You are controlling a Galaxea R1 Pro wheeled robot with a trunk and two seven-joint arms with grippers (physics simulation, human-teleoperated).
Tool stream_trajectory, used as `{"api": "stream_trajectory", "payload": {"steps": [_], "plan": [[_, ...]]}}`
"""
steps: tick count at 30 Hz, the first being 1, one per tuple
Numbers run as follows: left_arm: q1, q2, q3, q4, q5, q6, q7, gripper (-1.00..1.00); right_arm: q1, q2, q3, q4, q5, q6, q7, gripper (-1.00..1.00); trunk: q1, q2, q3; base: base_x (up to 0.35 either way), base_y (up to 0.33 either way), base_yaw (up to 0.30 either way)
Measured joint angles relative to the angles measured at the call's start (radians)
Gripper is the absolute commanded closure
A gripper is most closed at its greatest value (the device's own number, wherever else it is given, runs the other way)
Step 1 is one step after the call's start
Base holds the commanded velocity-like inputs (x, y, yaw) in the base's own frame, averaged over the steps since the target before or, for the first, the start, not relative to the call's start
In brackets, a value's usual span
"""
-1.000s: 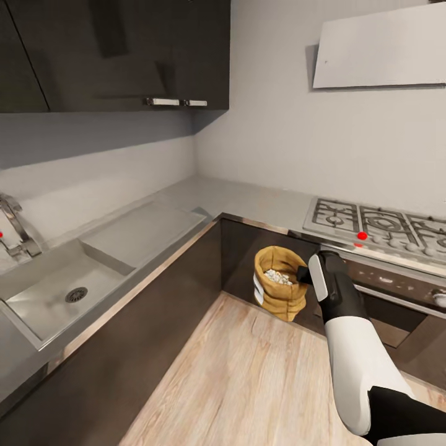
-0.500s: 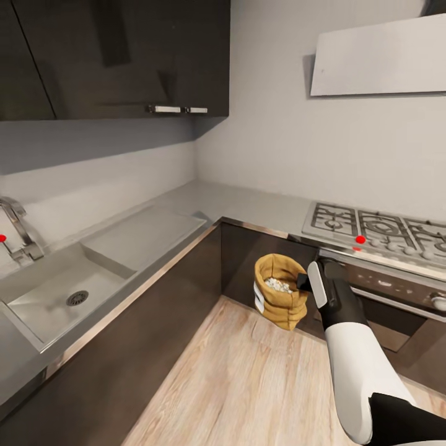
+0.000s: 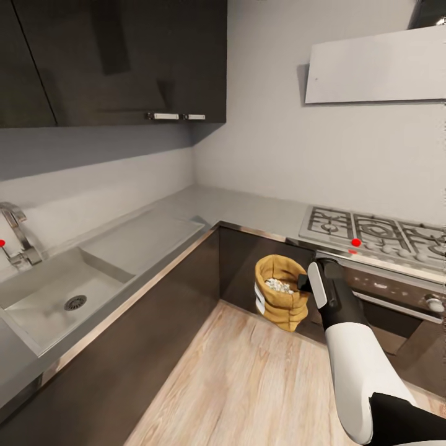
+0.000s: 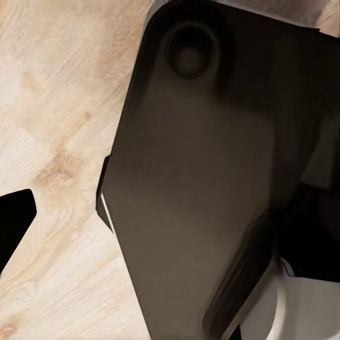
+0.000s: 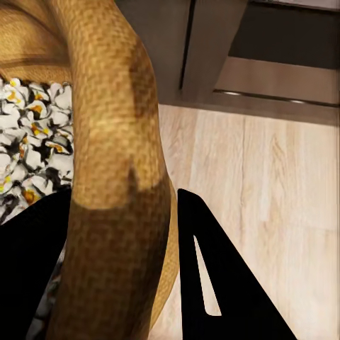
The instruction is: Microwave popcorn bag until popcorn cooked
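Observation:
The tan popcorn bag [image 3: 280, 301] hangs upright in the air over the wooden floor, in front of the dark corner cabinet and below the grey countertop [image 3: 241, 207]. My right gripper [image 3: 303, 282] is shut on its rolled rim at the side toward the oven. In the right wrist view the bag's rim [image 5: 113, 106] passes between the two black fingers [image 5: 212, 276] of the right gripper [image 5: 120, 273]. White popcorn [image 5: 28, 156] with yellow specks fills the sack; it also shows as popcorn [image 3: 280, 285] from above. The microwave is out of view. A black fingertip [image 4: 10, 219] shows beside dark robot bodywork.
A steel sink [image 3: 37, 310] with a tap [image 3: 15, 238] sits in the left counter run. A gas hob [image 3: 371, 232] and a built-in oven [image 3: 396, 291] stand at the right, with a hood [image 3: 371, 65] above. Dark wall cabinets [image 3: 111, 56] hang at the upper left. Wooden floor [image 3: 248, 384] lies between the cabinet runs.
The whole picture has shifted a little, so the camera has moved. The bag stays held in my right gripper in the same place relative to the arm.

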Motion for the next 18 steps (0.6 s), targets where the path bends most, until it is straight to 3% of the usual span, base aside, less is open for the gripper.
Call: {"api": "stream_trajectory", "payload": {"steps": [2,6,18], "plan": [[0.0,0.0,0.0,0.0,0.0,0.0,0.0,-1.0,0.0,-0.005,0.001,0.001,-0.002,0.0,0.0,1.0,0.0,0.0,0.003,0.0,0.0,-0.09],[0.0,0.0,0.0,0.0,0.0,0.0,0.0,-1.0,0.0,-0.045,0.005,0.003,-0.012,0.0,0.003,1.0,0.0,0.0,0.008,0.0,0.0,-0.081],[0.0,0.0,0.0,0.0,0.0,0.0,0.0,-1.0,0.0,-0.05,0.007,0.002,-0.016,0.0,0.003,1.0,0.0,0.0,0.024,0.0,0.0,-0.08]]}}
